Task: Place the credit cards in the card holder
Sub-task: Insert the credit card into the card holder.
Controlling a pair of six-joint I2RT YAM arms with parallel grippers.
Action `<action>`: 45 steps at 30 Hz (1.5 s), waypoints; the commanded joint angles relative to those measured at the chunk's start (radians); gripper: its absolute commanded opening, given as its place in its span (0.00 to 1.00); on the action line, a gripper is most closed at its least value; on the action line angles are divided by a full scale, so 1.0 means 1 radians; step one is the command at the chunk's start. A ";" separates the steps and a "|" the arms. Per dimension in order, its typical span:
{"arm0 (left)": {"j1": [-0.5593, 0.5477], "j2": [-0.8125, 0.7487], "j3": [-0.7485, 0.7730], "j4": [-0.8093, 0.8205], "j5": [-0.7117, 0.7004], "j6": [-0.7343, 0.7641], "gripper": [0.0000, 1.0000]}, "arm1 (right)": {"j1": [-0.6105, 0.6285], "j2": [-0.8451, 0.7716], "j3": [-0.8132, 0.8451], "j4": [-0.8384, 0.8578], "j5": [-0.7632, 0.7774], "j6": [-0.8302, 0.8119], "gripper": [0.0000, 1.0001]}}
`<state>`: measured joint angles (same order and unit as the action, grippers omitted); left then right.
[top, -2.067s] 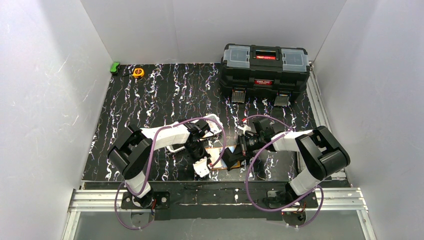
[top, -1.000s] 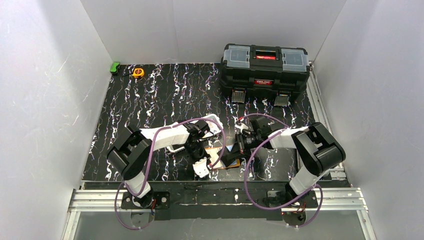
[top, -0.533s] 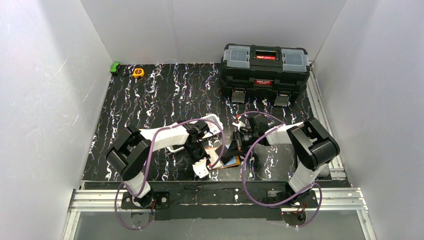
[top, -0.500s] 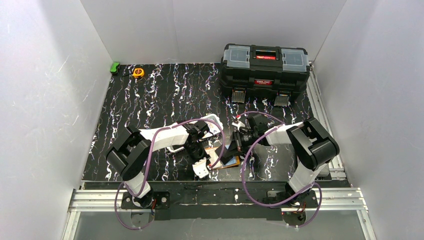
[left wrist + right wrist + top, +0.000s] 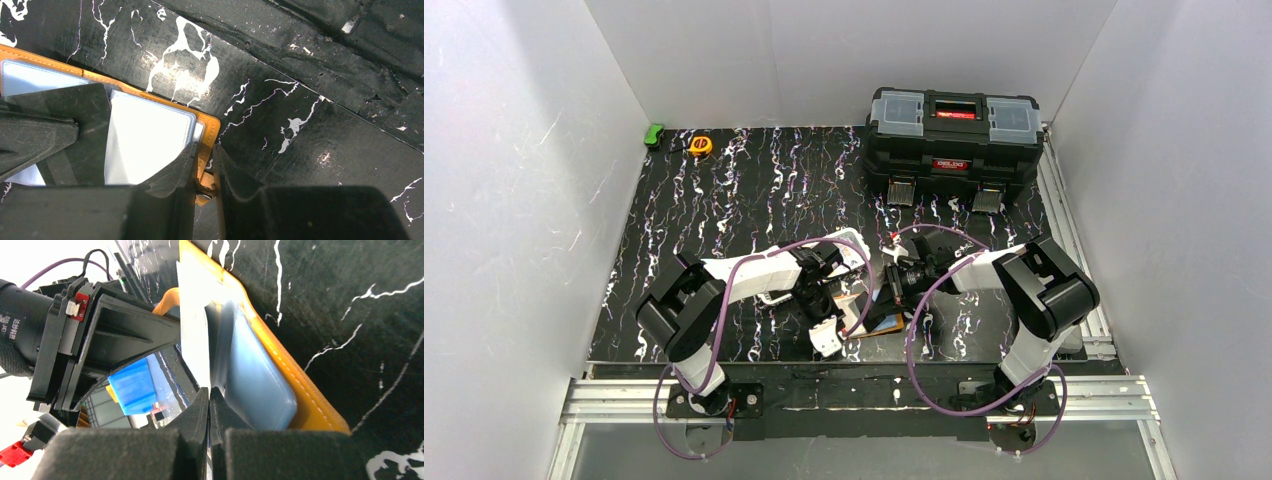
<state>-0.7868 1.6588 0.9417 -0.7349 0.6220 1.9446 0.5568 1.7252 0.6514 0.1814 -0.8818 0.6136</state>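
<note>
- The card holder (image 5: 210, 131) lies opened out on the black marbled desk (image 5: 754, 190), close to the near edge and between the two arms, its orange rim framing the clear pockets.
- The left gripper (image 5: 205, 150) is clamped on the holder's outer orange edge. Its fingers are pinched in narrow, with a bit of the orange tab showing between them (the grip sits right at the rounded corner).
- The right gripper (image 5: 209, 392) has its fingers pressed together on a thin black card (image 5: 192, 340), seen almost edge-on from the right wrist.
- That card stands tilted against the inner face of the holder, its lower part beside the grey-blue pocket (image 5: 255, 385). How far it sits inside the pocket I cannot tell.
- From the left wrist, a pale rectangle with a rounded corner (image 5: 145, 145) fills the pocket nearest the clamped edge, and the dark card in the other gripper overlaps it on the left.
- A small bright blue patch (image 5: 132, 385) shows in the right wrist view between the two grippers. It is too unclear to say whether it is another card.
- From above, the two grippers meet over the holder, nearly touching each other.
- Well apart at the far side of the desk stands a black toolbox (image 5: 952, 130) with clear lid compartments.
- In the far left corner sit a yellow tape measure (image 5: 700, 145) and a small green object (image 5: 655, 133).
</note>
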 commanded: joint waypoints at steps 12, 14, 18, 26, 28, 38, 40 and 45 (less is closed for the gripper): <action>-0.022 -0.017 -0.030 -0.029 0.009 0.000 0.14 | 0.005 0.026 0.006 0.118 0.100 0.070 0.01; -0.025 -0.014 -0.023 -0.029 0.013 -0.004 0.14 | 0.005 0.032 0.008 0.128 0.097 0.072 0.01; -0.029 -0.001 -0.006 -0.031 0.017 -0.014 0.14 | 0.006 0.053 0.011 0.157 0.080 0.082 0.01; -0.045 0.020 0.017 -0.029 0.025 -0.049 0.14 | 0.018 0.047 -0.014 0.172 0.124 0.088 0.01; -0.048 0.023 0.021 -0.030 0.025 -0.054 0.14 | 0.018 0.029 -0.027 0.170 0.144 0.085 0.01; -0.051 0.028 0.027 -0.011 0.017 -0.089 0.12 | 0.064 -0.030 0.011 -0.013 0.240 -0.006 0.39; -0.051 0.024 0.020 -0.007 0.012 -0.090 0.12 | 0.082 -0.053 0.036 -0.086 0.288 -0.041 0.50; -0.051 0.007 -0.002 0.010 -0.002 -0.107 0.09 | 0.141 -0.082 0.109 -0.221 0.377 -0.101 0.57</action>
<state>-0.8299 1.6737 0.9600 -0.7258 0.6224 1.8572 0.6605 1.6669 0.7036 0.1345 -0.6384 0.6075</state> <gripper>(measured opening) 0.142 0.549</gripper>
